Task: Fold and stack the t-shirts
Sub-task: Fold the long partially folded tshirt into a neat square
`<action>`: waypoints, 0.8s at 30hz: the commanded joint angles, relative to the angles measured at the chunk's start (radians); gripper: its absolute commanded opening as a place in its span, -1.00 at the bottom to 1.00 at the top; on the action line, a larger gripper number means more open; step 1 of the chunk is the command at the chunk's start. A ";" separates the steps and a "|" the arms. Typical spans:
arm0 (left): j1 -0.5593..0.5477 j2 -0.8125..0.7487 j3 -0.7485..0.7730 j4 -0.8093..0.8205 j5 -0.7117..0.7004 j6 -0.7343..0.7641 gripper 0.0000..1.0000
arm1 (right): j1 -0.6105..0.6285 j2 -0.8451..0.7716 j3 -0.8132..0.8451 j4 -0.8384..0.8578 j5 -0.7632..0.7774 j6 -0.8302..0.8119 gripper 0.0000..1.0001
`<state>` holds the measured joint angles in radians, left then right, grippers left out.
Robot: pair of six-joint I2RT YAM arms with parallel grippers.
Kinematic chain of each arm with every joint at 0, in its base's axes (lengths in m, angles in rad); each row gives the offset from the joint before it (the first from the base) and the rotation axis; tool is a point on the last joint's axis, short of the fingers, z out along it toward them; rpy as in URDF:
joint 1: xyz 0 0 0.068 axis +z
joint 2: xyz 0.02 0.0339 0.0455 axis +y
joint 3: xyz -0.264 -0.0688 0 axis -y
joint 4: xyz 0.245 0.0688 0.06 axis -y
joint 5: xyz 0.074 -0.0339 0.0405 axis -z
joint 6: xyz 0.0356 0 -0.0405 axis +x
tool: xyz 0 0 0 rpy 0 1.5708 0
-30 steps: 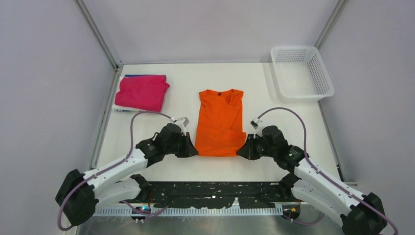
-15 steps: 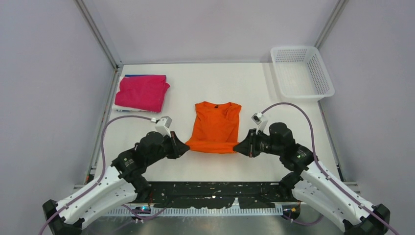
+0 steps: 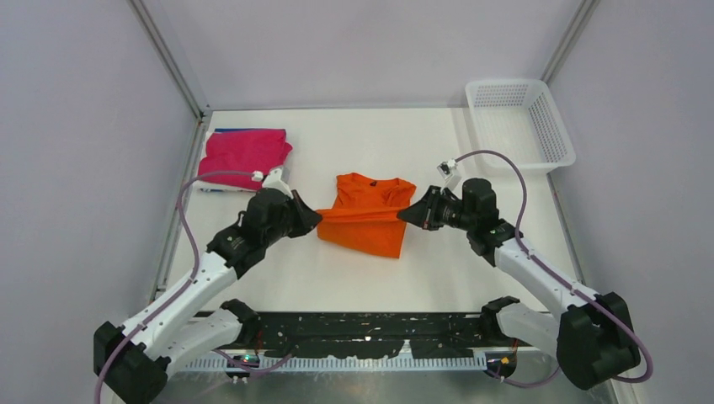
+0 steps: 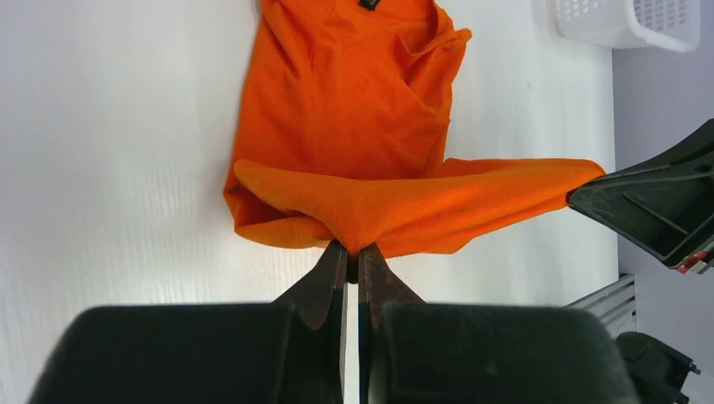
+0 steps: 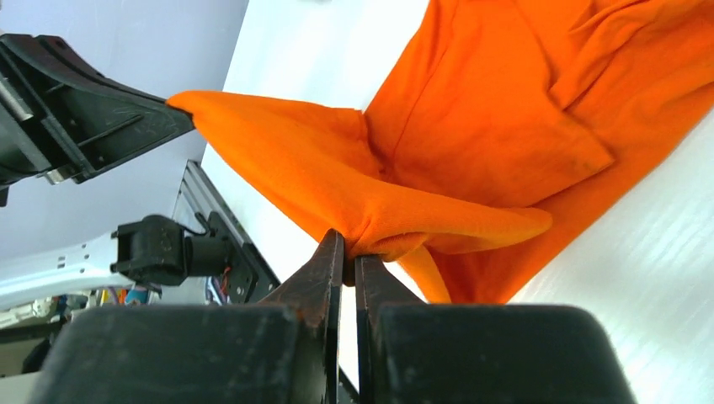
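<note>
The orange t-shirt (image 3: pixel 368 220) lies mid-table with its collar toward the back; its bottom hem is lifted and stretched between my two grippers, doubled over the lower part. My left gripper (image 3: pixel 316 220) is shut on the hem's left corner, as the left wrist view (image 4: pixel 354 251) shows. My right gripper (image 3: pixel 402 215) is shut on the right corner, as the right wrist view (image 5: pixel 348 249) shows. The magenta-pink t-shirt (image 3: pixel 244 158) lies folded at the back left, with a strip of the blue t-shirt (image 3: pixel 226 130) showing at its far edge.
A white mesh basket (image 3: pixel 519 124) stands at the back right corner; its corner shows in the left wrist view (image 4: pixel 627 21). Metal frame posts and grey walls close in the table on both sides. The black rail runs along the near edge.
Both grippers have lifted the orange shirt's bottom hem and carried it toward the back, so the lower half now folds over toward the collar.
</note>
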<state>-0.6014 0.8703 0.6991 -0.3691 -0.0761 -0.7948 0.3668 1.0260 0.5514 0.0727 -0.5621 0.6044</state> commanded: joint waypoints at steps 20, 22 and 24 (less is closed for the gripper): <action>0.183 0.623 0.443 0.162 0.109 0.105 -1.00 | -0.223 0.473 0.124 0.375 -0.134 0.057 -0.89; 0.189 0.671 0.489 0.151 0.109 0.111 -1.00 | -0.229 0.506 0.146 0.367 -0.118 0.052 -0.90; 0.192 0.719 0.541 0.128 0.099 0.108 -1.00 | -0.237 0.535 0.167 0.361 -0.112 0.043 -0.89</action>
<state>-0.4362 1.5291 1.1336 -0.2695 0.0727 -0.7185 0.1547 1.5192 0.6601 0.3912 -0.6994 0.6586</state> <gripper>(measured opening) 0.032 0.087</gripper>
